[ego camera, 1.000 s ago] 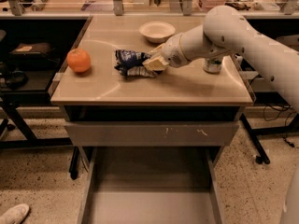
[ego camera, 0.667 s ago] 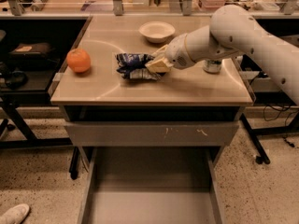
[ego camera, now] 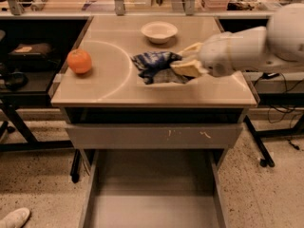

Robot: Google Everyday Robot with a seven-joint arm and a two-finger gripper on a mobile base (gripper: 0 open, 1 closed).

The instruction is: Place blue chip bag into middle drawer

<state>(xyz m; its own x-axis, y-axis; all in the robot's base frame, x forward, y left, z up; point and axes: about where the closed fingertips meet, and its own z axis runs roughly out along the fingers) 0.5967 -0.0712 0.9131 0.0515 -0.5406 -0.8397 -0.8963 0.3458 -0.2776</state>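
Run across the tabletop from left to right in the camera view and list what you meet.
Orange → blue chip bag → gripper, clamped on the bag's right end. The bowl is left out: it sits behind the bag, sharing its span.

Tabletop (ego camera: 109,87) centre: blue chip bag (ego camera: 153,65), gripper (ego camera: 184,60) holding its right end. Bowl (ego camera: 159,31) behind, near back edge. Orange (ego camera: 79,61) near left edge. Middle drawer (ego camera: 152,194) open below front edge.
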